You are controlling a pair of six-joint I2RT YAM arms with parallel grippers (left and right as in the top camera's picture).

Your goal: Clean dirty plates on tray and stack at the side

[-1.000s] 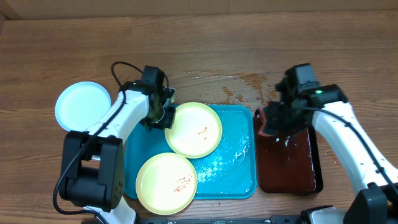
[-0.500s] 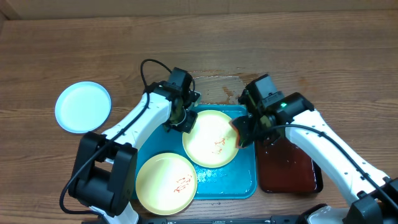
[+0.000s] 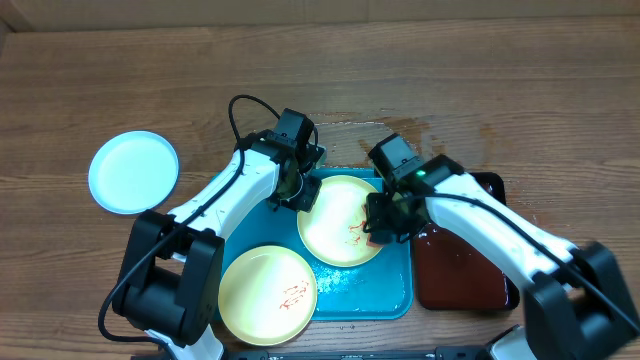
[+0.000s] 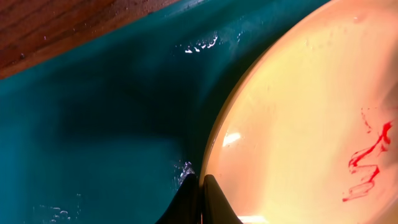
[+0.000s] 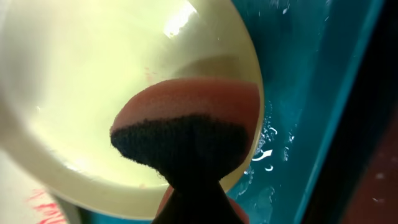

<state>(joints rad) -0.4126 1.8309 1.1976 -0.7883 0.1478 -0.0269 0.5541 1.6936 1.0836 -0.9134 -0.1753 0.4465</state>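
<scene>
A pale yellow plate (image 3: 335, 215) with red sauce smears lies tilted on the wet turquoise tray (image 3: 388, 285). My left gripper (image 3: 296, 190) is shut on its left rim; in the left wrist view the fingers (image 4: 211, 196) pinch the rim of this plate (image 4: 298, 106). My right gripper (image 3: 385, 225) is shut on a red-brown sponge (image 5: 186, 124) with a dark face, pressed on the plate's right rim (image 5: 106, 74). A second yellow plate (image 3: 268, 295) with smears lies at the tray's front left. The mint-white plate (image 3: 133, 172) lies on the table at far left.
A dark red-brown tray (image 3: 470, 275) holding liquid lies right of the turquoise tray, under my right arm. Spilled water (image 3: 390, 135) wets the wood behind the trays. The turquoise tray shows wet in both wrist views (image 4: 93, 124) (image 5: 311, 93).
My left gripper has dragged the yellow plate to the right across the tray. My right arm has swung left from the brown tray and brought the sponge onto the plate's right rim.
</scene>
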